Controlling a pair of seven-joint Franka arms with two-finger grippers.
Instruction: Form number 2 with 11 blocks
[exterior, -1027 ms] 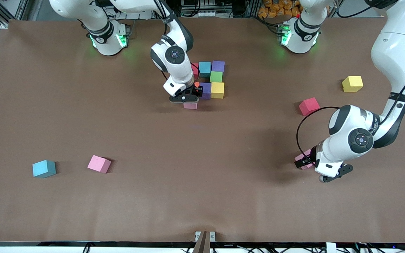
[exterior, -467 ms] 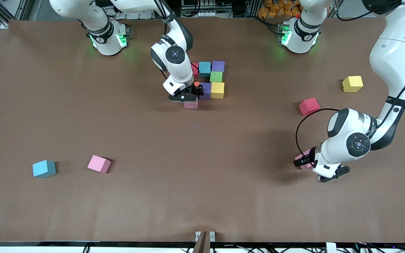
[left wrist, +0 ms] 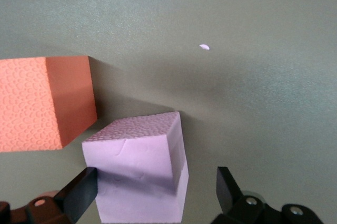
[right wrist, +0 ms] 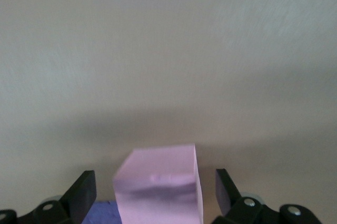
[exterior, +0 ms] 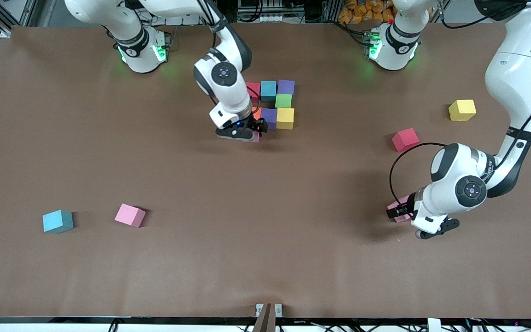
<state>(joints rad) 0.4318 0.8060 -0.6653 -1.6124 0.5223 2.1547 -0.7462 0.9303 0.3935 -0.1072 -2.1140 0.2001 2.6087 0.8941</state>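
Right end effector (exterior: 252,130): low over the worktop (exterior: 265,240) at the camera-side edge of the block cluster. Its fingers (right wrist: 81,192) stand apart, with a pink block (right wrist: 160,184) between them and a gap showing on each side in the right wrist view. This pink block (exterior: 256,136) sits on the worktop, mostly hidden under the end effector in the front view.

Partly built number 2, near the robots' bases at mid-table:
- farthest row: red block (exterior: 252,89), light blue block (exterior: 268,89), purple block (exterior: 286,86), side by side and touching.
- next row: green block (exterior: 283,100), under the purple one.
- third row: orange block (exterior: 256,114) (only a sliver shows), second purple block (exterior: 269,117), yellow block (exterior: 285,117).
- the pink block lies one row nearer to the camera, at the orange end.

Left end effector (exterior: 400,213): low at the left arm's end of the worktop, fingers (left wrist: 79,192) apart around another pink block (left wrist: 139,168) that rests on the worktop. In the left wrist view one finger appears to touch or nearly touch the block's side, while the other stands clear of it. A red-orange block (left wrist: 45,103) lies just beside it in that view.

Loose blocks:
- red one (exterior: 405,139) and yellow one (exterior: 462,109) toward the left arm's end
- light blue one (exterior: 57,221) and pink one (exterior: 130,215) toward the right arm's end, nearer to the camera.
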